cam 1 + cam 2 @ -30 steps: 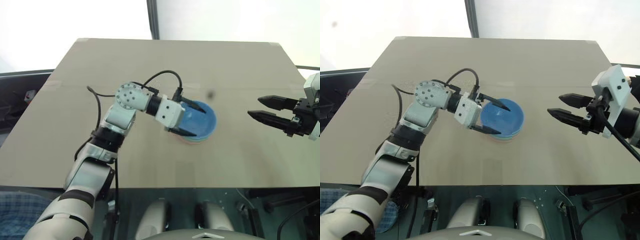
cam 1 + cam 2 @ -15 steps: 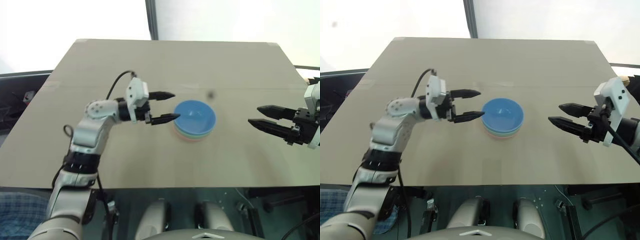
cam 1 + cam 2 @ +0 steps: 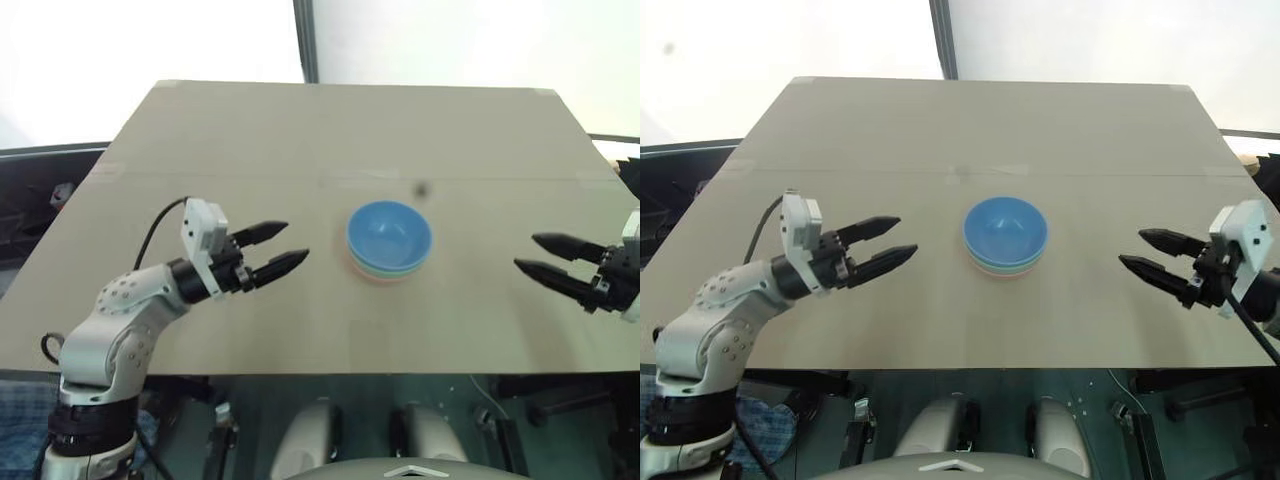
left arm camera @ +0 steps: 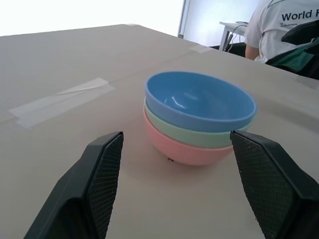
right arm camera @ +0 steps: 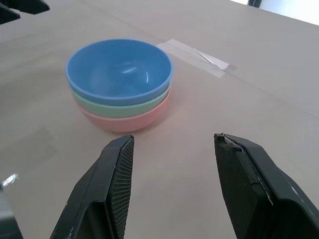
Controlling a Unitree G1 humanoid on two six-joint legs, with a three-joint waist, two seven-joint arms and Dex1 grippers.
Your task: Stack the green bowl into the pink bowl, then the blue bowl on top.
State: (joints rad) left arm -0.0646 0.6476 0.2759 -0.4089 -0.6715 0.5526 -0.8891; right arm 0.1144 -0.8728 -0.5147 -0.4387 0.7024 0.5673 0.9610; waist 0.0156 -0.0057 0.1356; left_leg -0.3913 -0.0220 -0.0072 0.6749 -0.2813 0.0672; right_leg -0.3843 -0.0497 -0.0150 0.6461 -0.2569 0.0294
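Three bowls stand nested in one stack at the middle of the table. The blue bowl (image 3: 389,231) is on top, the green bowl (image 4: 197,132) sits under it and the pink bowl (image 4: 192,149) is at the bottom. My left gripper (image 3: 277,248) hovers to the left of the stack, open and empty, pointing at it. To the right of the stack my right gripper (image 3: 545,254) is also open and empty, pointing back toward the bowls. Neither gripper touches the stack.
The tan table (image 3: 300,130) has strips of clear tape (image 5: 197,56) across its middle. A person in a white shirt (image 4: 279,27) sits beyond the table's right side, next to a small desk.
My left gripper has let go of the blue bowl, drawn back to the left and rolled its wrist. The right gripper has sunk a little and shifted right. The stack has stayed put.
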